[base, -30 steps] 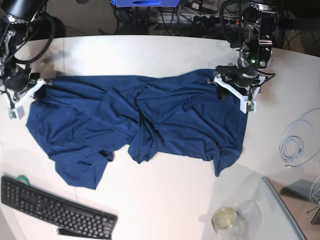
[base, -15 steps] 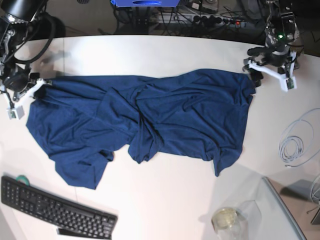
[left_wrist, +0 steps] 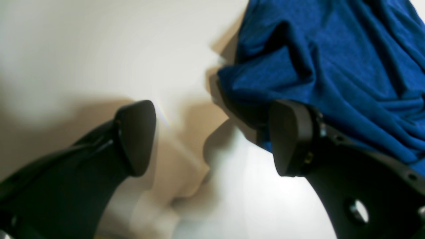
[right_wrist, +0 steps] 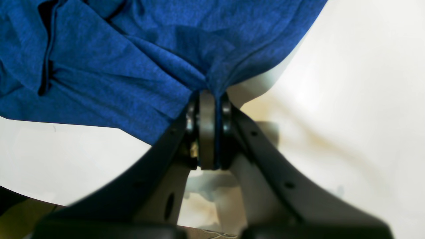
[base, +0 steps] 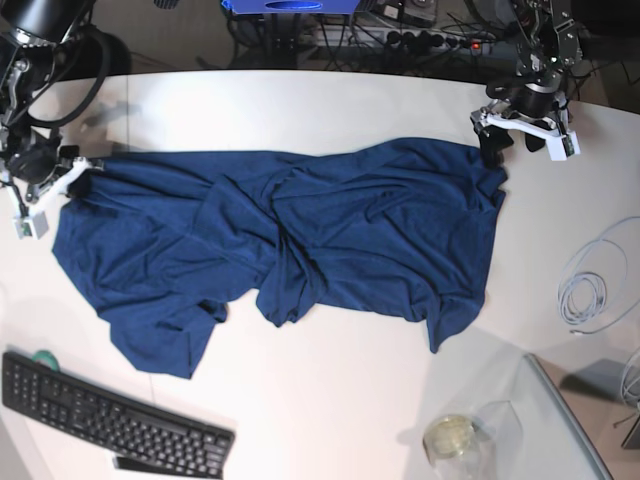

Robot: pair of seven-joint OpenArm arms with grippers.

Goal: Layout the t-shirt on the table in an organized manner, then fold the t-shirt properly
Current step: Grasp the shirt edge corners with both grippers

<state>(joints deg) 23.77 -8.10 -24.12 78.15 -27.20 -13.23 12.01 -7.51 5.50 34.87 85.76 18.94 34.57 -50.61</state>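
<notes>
The dark navy t-shirt lies spread and wrinkled across the white table, bunched in folds at its middle. My right gripper is at the shirt's far left corner. In the right wrist view this gripper is shut on a pinch of the t-shirt. My left gripper hovers open just past the shirt's upper right corner. In the left wrist view its fingers stand wide apart with only table between them, and the t-shirt edge lies beside the right finger.
A black keyboard lies at the front left. At the right edge is a coiled white cable. A glass jar and a clear tray stand at the front right. Cables and gear sit behind the table's far edge.
My left gripper was open over the shirt's upper right corner, opened wider and moved off to the upper right. The corner lies on the table. The right gripper kept its hold and place.
</notes>
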